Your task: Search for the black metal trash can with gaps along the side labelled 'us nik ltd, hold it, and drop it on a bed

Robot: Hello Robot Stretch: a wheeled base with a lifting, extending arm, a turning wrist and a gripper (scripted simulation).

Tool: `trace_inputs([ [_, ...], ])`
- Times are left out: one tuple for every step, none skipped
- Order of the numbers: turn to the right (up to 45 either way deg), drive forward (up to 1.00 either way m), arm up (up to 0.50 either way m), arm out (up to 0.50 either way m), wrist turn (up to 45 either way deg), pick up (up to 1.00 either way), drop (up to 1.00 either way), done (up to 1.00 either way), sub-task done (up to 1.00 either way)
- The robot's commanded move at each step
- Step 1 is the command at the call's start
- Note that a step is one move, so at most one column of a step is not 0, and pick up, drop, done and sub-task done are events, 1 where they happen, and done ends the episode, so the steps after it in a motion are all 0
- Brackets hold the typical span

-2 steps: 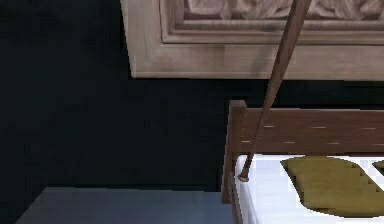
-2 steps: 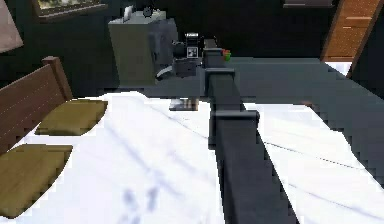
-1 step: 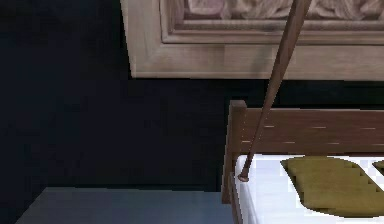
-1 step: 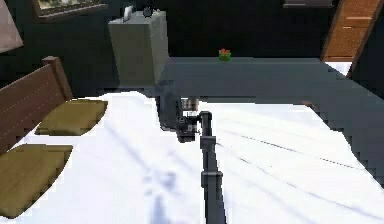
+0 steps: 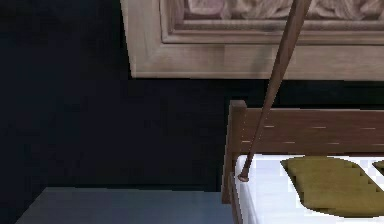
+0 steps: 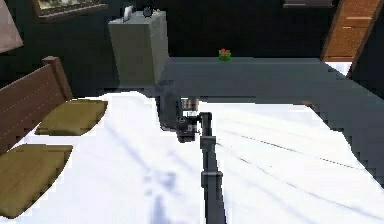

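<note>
The bed, with a white sheet, spreads across the arm side view, and its wooden headboard stands at the left. My arm rises from the bottom edge over the sheet. The gripper sits left of the two white squares, above the middle of the bed. A dark grey blob lies at or behind its far end against the sheet. I cannot tell whether the gripper holds anything. In the forward view the headboard and a corner of the bed show at the lower right.
Two olive pillows lie by the headboard; one pillow shows ahead. A thin brown pole leans at the bed's corner under a framed picture. Beyond the bed stand a pale cabinet, a small green thing and an orange door.
</note>
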Motion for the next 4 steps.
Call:
trace_inputs([
  [0.0, 0.00, 0.00, 0.00, 0.0, 0.00, 1.00, 0.00, 0.00],
  [0.0, 0.00, 0.10, 0.00, 0.0, 0.00, 0.00, 0.00, 0.00],
  [0.0, 0.00, 0.00, -0.08, 0.0, 0.00, 0.00, 0.00, 0.00],
  [0.0, 0.00, 0.00, 0.00, 0.0, 0.00, 0.00, 1.00, 0.00],
])
